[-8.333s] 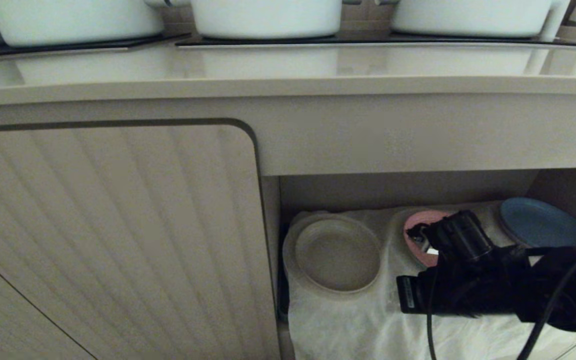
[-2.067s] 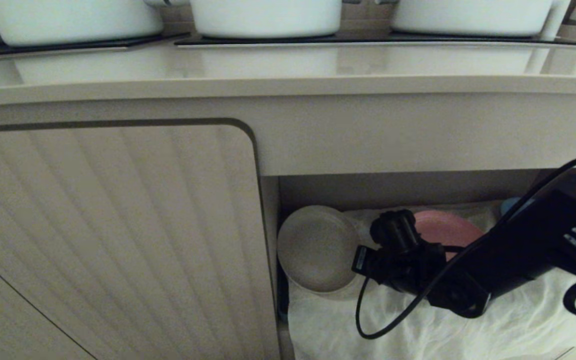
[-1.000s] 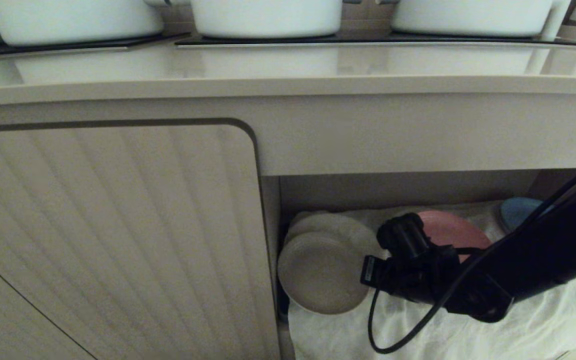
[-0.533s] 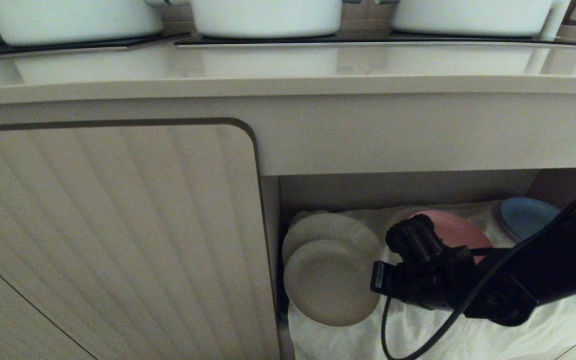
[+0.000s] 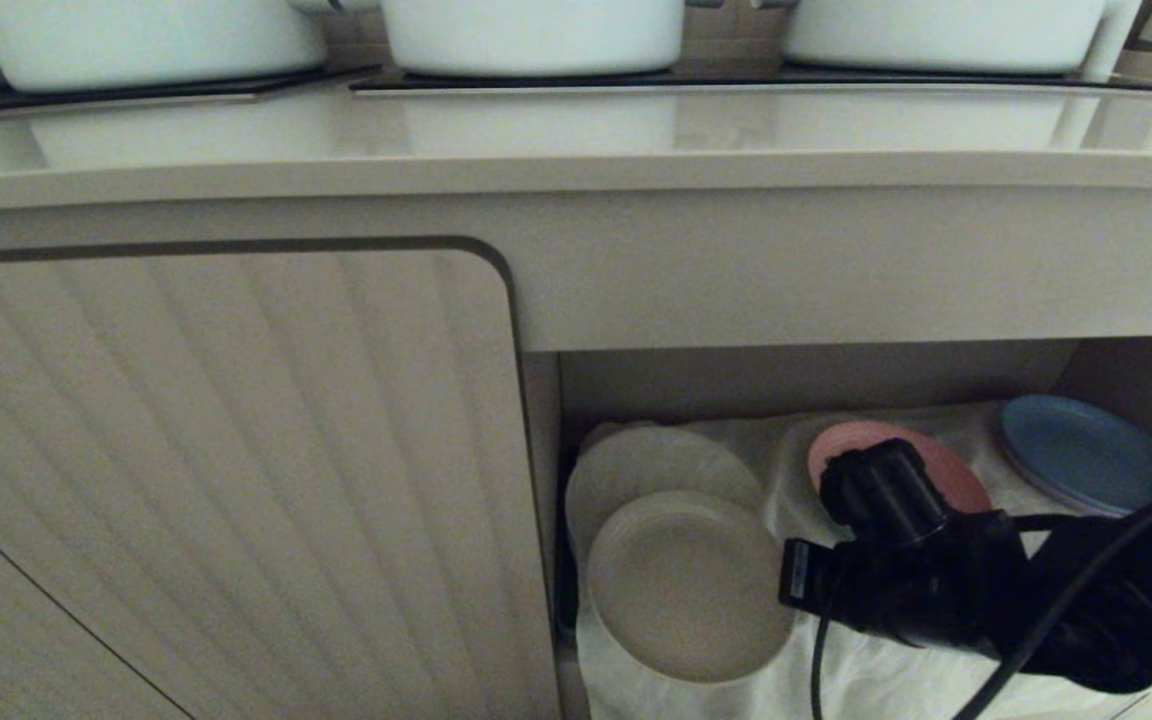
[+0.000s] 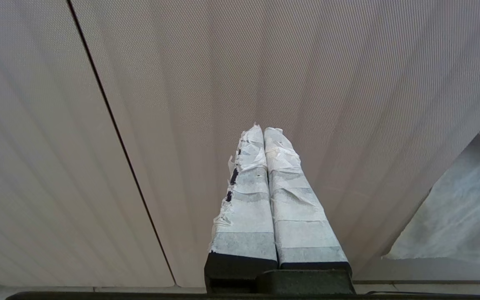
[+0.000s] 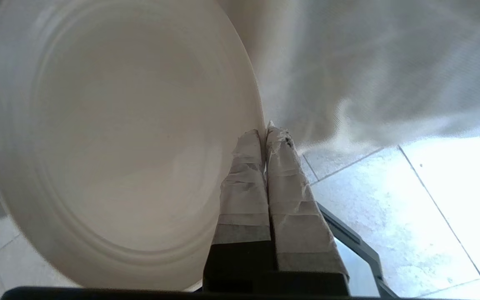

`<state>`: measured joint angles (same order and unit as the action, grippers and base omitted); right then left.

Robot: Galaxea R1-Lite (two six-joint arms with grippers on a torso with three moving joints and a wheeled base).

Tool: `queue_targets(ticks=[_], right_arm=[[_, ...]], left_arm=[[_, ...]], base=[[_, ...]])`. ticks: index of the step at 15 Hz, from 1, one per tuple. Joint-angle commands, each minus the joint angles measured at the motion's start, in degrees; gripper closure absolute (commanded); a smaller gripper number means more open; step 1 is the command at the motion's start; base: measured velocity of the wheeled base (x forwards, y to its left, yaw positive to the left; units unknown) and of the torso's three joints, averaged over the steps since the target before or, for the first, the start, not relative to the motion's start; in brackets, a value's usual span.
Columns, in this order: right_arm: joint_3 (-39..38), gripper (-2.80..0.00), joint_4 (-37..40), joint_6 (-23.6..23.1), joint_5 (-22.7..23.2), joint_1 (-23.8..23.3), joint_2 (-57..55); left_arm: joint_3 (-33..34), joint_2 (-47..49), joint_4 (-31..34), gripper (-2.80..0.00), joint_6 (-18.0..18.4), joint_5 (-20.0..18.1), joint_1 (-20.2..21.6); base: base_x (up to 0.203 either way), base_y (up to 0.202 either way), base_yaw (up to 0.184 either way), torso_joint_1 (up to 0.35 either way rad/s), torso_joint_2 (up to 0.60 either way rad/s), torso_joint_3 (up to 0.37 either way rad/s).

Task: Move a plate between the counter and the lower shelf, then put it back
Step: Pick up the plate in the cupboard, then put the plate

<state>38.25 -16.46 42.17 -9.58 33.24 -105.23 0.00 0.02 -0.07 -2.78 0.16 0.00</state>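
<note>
Vs. half a sec ago, the small round cream matte plate (image 5: 688,588) is carried lower and further out of the cloth-draped beige lower shelf (image 5: 876,680), face up, slightly tilted; rim is pinched by the right gripper (image 7: 266,132), jaws clamped. Left gripper (image 6: 263,130) is pressed closed.

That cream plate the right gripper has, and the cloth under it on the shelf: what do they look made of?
The plate looks like matte ceramic or melamine: smooth, opaque, soft sheen, moulded rings inside the rim; which one, I can't tell. The cloth looks like thin non-woven fabric or gauzy plastic sheet: whitish, translucent, wrinkled. The right gripper, fingers wrapped in white tape, pinches the plate's rim.
</note>
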Motion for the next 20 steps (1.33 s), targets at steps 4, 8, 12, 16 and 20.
queue_targets(ticks=[4,8,12,16,20], right_arm=[[-4.9,0.0,-0.1,-0.1,0.0,0.0,7.3],[-8.6,0.0,2.9,-0.1,-0.1,0.0,12.3],[-13.1,0.0,3.5,-0.2,-0.1,0.0,17.7],[-17.1,0.0,4.1,-2.6,-0.6,-0.1,22.6],[-19.2,0.0,5.3,-2.6,-2.6,-1.8,26.8]], left_arm=[[0.0,0.0,0.0,0.0,0.0,0.0,0.0],[0.0,0.0,0.0,0.0,0.0,0.0,0.0],[0.0,0.0,0.0,0.0,0.0,0.0,0.0],[0.0,0.0,0.0,0.0,0.0,0.0,0.0],[0.0,0.0,0.0,0.0,0.0,0.0,0.0]], base=[[0.0,0.0,0.0,0.0,0.0,0.0],[0.0,0.0,0.0,0.0,0.0,0.0],[0.0,0.0,0.0,0.0,0.0,0.0],[0.0,0.0,0.0,0.0,0.0,0.0],[0.0,0.0,0.0,0.0,0.0,0.0]])
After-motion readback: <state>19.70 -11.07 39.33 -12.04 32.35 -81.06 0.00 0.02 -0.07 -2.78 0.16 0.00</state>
